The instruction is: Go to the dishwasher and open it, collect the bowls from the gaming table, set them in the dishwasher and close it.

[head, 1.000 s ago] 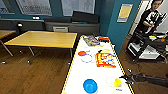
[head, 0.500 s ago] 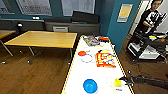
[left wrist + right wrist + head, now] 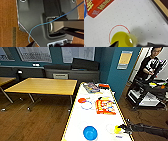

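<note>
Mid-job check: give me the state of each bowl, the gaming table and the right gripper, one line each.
Yellow bowl: on the gaming table, tilted, at the right gripper's fingers.
Blue bowl: upright on the table, untouched.
Gaming table: carries both bowls, an orange dish and a red box.
Right gripper: at the yellow bowl; grip unclear.

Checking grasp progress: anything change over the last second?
Little visibly changed. The right hand stays at the yellow bowl near the gaming table's right edge; whether it has taken hold is unclear. The blue bowl, the red box and the person stayed put.
</note>
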Motion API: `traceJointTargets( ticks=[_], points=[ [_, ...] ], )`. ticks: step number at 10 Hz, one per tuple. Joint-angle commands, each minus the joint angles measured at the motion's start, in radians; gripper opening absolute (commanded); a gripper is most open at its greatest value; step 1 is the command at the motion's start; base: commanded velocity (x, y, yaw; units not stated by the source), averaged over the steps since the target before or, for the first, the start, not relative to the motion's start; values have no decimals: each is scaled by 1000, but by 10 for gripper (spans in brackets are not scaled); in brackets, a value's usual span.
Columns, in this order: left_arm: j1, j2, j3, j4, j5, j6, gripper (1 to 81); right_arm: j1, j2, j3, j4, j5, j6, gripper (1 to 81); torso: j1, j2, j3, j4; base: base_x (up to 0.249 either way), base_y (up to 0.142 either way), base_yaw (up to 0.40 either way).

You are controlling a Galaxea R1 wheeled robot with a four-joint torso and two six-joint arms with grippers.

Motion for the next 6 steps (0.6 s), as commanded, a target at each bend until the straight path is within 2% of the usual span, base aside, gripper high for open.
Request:
traceJointTargets(
  ticks=[1, 3, 4, 6],
  points=[
    [-14, -2, 0, -6, 68, 3, 811, 107, -17, -15, 14, -3, 5, 811, 0, 0, 0, 0, 0, 0, 0],
    [-14, -2, 0, -6, 68, 3, 811, 86, -12, -16, 23, 3, 5, 811, 0, 0, 0, 0, 0, 0, 0],
    [-14, -3, 0, -6, 68, 3, 811, 70, -14, -16, 27, 35, 5, 811, 0, 0, 0, 0, 0, 0, 0],
    [-14, -3, 0, -6, 68, 3, 811, 50, -9, -19, 37, 47, 4, 811, 0, 0, 0, 0, 0, 0, 0]
  ],
)
